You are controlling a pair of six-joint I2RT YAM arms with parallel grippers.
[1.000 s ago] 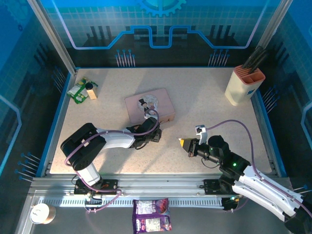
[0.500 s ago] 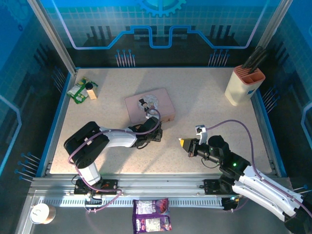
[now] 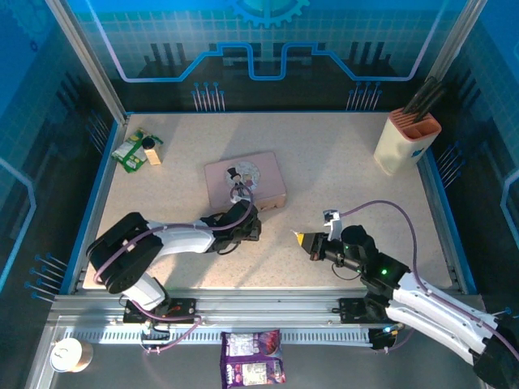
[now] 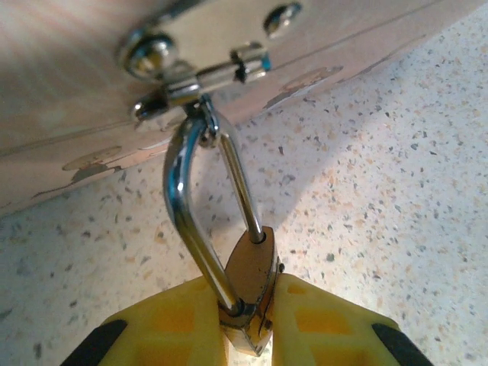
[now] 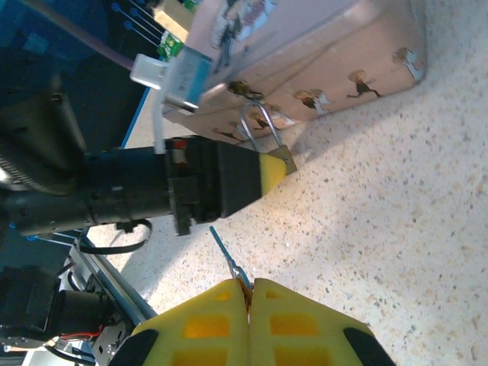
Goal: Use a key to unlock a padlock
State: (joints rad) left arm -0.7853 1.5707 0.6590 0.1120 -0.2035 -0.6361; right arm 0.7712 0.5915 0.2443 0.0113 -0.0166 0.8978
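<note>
Two things have changed in the last second: the left gripper [image 4: 248, 324] has narrowed its yellow pads until they pinch the body of the small brass-coloured padlock [image 4: 252, 267] from both sides, and the left arm has shifted slightly towards the left of the speckled table [image 3: 349, 186]. The pink rectangular tin [image 3: 263, 172] looks nudged slightly left with it. The padlock sits just off the tin's near edge, its thin silvery shackle [image 4: 183, 198] threaded through the metal hasp [image 4: 202, 76] on the tin's side, so it is tethered there and cannot be carried away. The right gripper [image 5: 248, 293] has hardly moved; it waits near and to the right, well apart from the tin, pads pressed together on the head of the tiny thin grey-silver key [image 5: 226, 255], whose blade points towards the padlock. With the lock body now steadied, the task seems ready for insertion. The keyway itself cannot be made out, and it may lie between the left pads, which would crowd the key's approach.
</note>
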